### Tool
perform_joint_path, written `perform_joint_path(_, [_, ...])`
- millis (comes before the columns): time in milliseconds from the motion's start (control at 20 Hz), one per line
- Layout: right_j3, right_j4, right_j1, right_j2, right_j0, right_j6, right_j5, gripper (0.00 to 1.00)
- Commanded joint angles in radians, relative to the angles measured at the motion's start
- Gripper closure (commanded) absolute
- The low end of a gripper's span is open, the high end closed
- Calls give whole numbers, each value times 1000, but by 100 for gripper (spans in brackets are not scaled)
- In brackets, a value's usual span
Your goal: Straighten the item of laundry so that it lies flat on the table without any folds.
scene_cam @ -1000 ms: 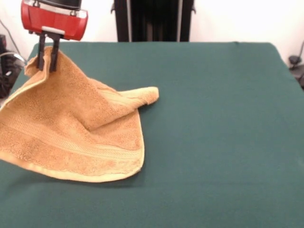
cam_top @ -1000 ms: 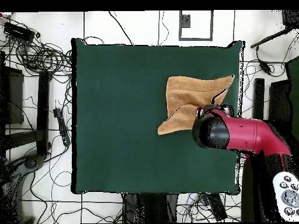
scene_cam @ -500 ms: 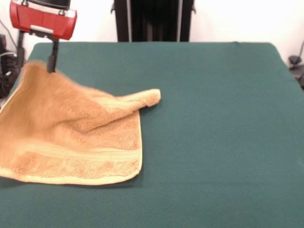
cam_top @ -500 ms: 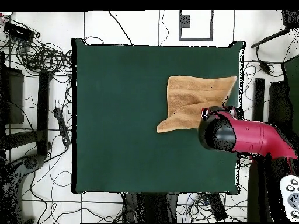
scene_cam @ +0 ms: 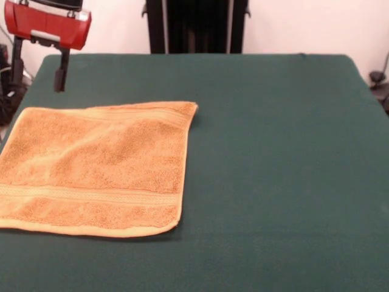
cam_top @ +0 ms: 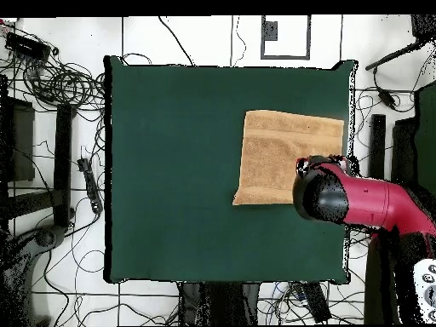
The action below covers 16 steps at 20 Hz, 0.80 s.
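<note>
Towel (scene_cam: 97, 167): lying spread open on the green counter (scene_cam: 273, 152), near the left edge in the front view, showing as a plain rectangle from overhead; two woven bands visible, no folded-over corner showing.
Gripper (scene_cam: 37, 64): hanging above the towel's left part, fingers (scene_cam: 59, 78) parted wide, holding nothing, clear of the cloth.
Task status: looking essentially done, judging by the flat outline in both views.
Risk: towel sitting close to the counter's edge, its left side running to the picture's border; any further tug toward that side possibly dragging cloth over the edge.
Risk, second: descending again near the far corner possibly snagging terry loops and raising a new fold.
Change from half a second ago: no longer pinching the corner; the raised, draped flap having dropped flat, the curled far-right corner now lying straight; gripper having shifted slightly further left.
</note>
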Motion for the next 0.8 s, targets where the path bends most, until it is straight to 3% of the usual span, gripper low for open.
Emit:
perform_joint_path(50, [128,10,-29,58,29,93,-43,0])
perform_joint_path(300, [207,76,-66,131,44,142,-84,0])
perform_joint_path(550, [162,97,-34,65,140,211,-85,0])
perform_joint_path(800, [133,113,29,45,177,233,-142,0])
